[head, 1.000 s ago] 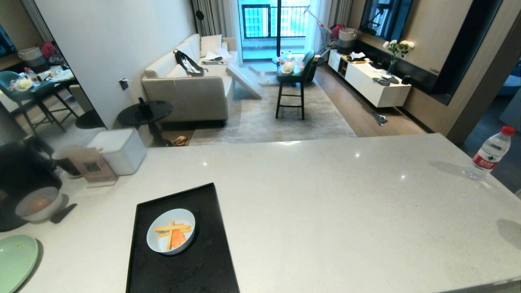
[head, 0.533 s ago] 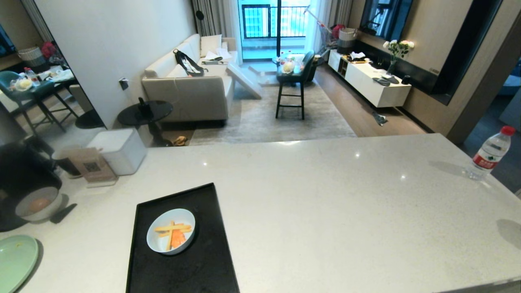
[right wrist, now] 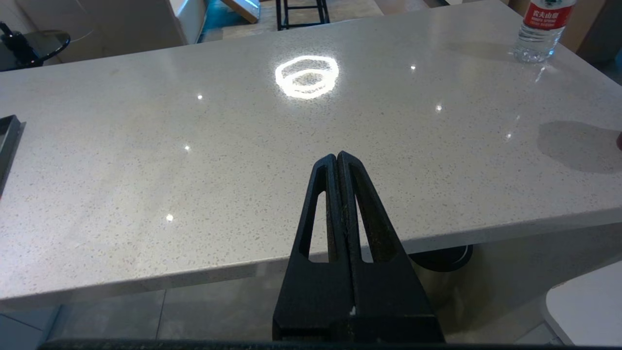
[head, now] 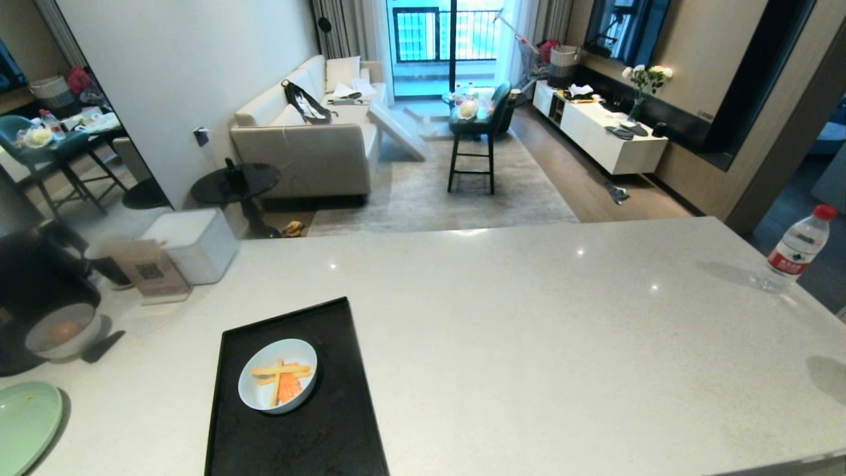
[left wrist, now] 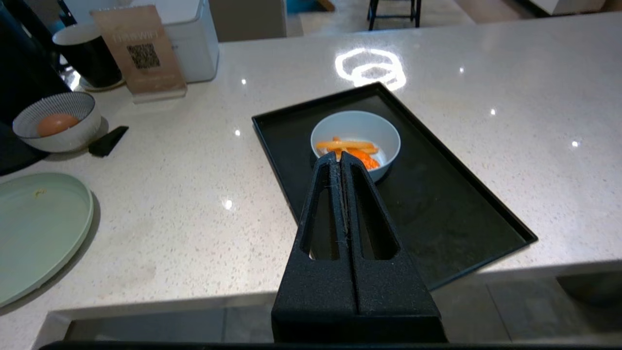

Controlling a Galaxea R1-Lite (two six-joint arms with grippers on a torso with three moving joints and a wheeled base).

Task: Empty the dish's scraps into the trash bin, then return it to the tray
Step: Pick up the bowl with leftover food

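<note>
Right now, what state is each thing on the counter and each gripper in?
Dish: upright on the tray, holding scraps.
Scraps: in the dish, not emptied.
Tray: flat on the counter.
Water bottle: upright, capped.
Speckled bowl: upright, something orange inside.
Left gripper: shut, empty.
Right gripper: shut, empty.

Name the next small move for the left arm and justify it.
Probably open the left hand and reach forward to the dish's rim. The hand is shut and empty, short of the counter edge, while the dish sits on the tray with the scraps in it.
</note>
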